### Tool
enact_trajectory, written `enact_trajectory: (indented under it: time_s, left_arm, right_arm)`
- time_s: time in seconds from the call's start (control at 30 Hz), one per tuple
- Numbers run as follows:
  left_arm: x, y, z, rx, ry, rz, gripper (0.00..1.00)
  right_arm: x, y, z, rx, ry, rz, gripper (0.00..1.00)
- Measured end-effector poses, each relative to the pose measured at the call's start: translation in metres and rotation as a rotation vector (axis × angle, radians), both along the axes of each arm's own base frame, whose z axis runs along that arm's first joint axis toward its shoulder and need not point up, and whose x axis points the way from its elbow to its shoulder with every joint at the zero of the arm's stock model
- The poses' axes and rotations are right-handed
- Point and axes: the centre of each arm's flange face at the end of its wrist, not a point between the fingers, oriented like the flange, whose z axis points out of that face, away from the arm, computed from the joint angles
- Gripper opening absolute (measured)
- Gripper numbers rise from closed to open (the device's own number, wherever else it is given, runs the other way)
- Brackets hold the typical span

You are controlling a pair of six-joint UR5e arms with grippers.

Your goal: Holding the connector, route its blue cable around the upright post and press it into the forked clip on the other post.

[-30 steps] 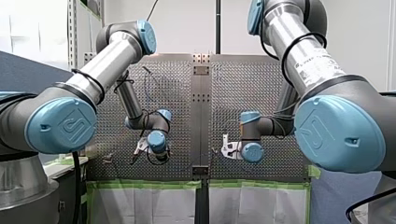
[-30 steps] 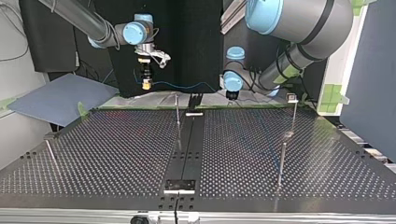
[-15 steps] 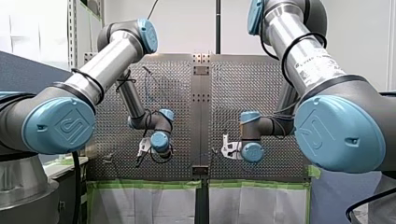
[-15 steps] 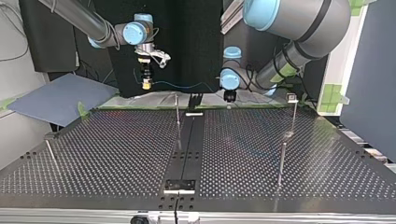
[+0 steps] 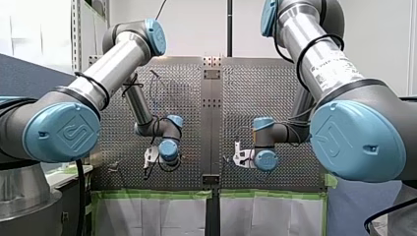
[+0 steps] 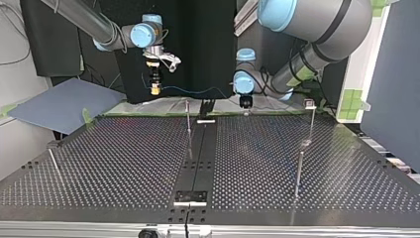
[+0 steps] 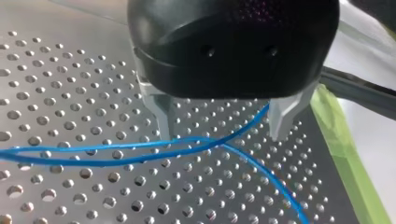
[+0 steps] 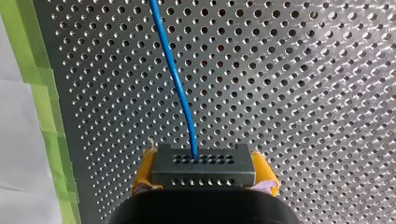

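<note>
Progress looks slight: only the hold is made, and the routing seems not yet begun. At the top view's left, my right gripper [image 6: 155, 89] has its jaws clenched on the connector [image 8: 203, 166], yellow pads either side, over the worktop's [image 6: 124, 158] far edge. From it the blue cable [image 6: 198, 92] runs slack toward the middle, beyond the upright post [image 6: 188, 119], not around it. Further right, my left gripper [image 7: 223, 134] hangs with jaws released, astride the cable without pinching it. The clip post [image 6: 311, 116] at the right holds nothing.
</note>
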Motion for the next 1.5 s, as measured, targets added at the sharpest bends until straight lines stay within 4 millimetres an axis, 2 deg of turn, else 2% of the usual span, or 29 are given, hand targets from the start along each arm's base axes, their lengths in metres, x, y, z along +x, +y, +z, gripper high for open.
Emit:
enact_trajectory:
  time_s: [0.33, 0.67, 1.13, 1.5]
  left_arm:
    - [-0.010, -0.010, -0.001, -0.079, -0.024, -0.024, 1.00]
    - [-0.017, -0.021, -0.002, -0.019, -0.011, -0.083, 1.00]
    - [-0.029, -0.006, -0.004, 0.182, 0.078, -0.032, 1.00]
    - [-0.032, -0.007, -0.005, 0.257, 0.099, -0.064, 1.00]
  right_arm:
    - [0.001, 0.000, 0.000, 0.000, 0.000, 0.001, 0.00]
    - [0.001, 0.001, 0.000, 0.000, 0.000, 0.003, 0.00]
    - [0.003, 0.002, 0.001, 0.000, -0.002, 0.005, 0.00]
    - [0.000, -0.001, 0.001, -0.002, -0.003, -0.002, 0.00]
